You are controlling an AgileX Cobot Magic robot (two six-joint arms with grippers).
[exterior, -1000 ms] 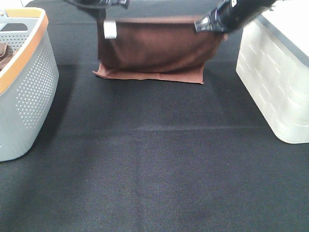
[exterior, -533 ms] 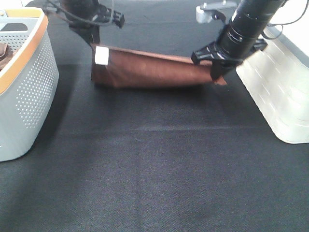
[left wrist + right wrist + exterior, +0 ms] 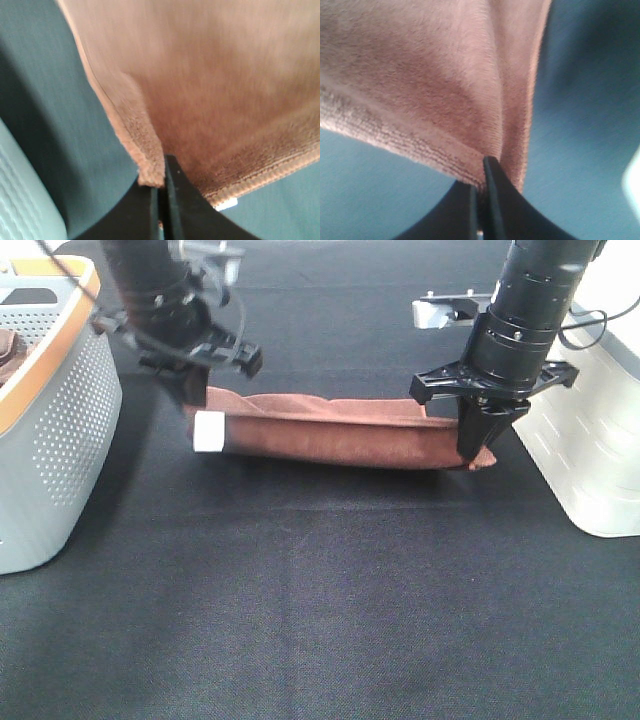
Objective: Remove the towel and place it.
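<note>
towel [image 3: 340, 438] stretched between both tools, pinched

front: black cloth [image 3: 330, 610] open | left: grey basket [image 3: 55, 450] | right: white bin [image 3: 590, 430]

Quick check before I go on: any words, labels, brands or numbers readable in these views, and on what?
None can be read.
White tag on the towel: shows blank from above; in the left wrist view only a sliver shows.
Grey basket and white bin: no lettering visible.
Left gripper and right gripper: no markings visible.
</note>
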